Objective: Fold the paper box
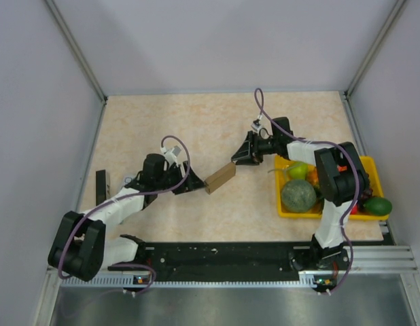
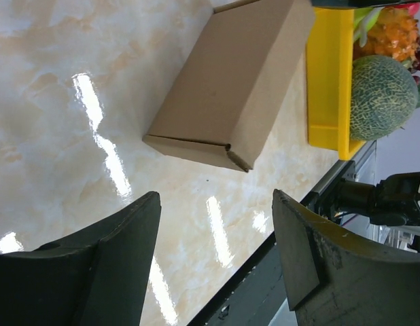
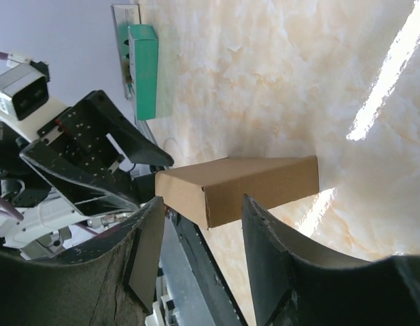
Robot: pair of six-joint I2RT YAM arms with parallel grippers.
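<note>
- Left end effector (image 2: pixel 215 197): jaws parted, empty, just short of the paper box (image 2: pixel 230 81).
- Right end effector (image 3: pixel 202 200): jaws parted at the box's opposite end; contact cannot be confirmed.
- Paper box: closed carton, flat near the middle of the bench (image 1: pixel 162 122), beside the yellow tray (image 2: pixel 325 75).

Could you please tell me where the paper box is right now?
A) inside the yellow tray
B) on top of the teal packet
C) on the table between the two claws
C: the paper box lies on the table, the left claw near one end and the right claw near the other.
</note>
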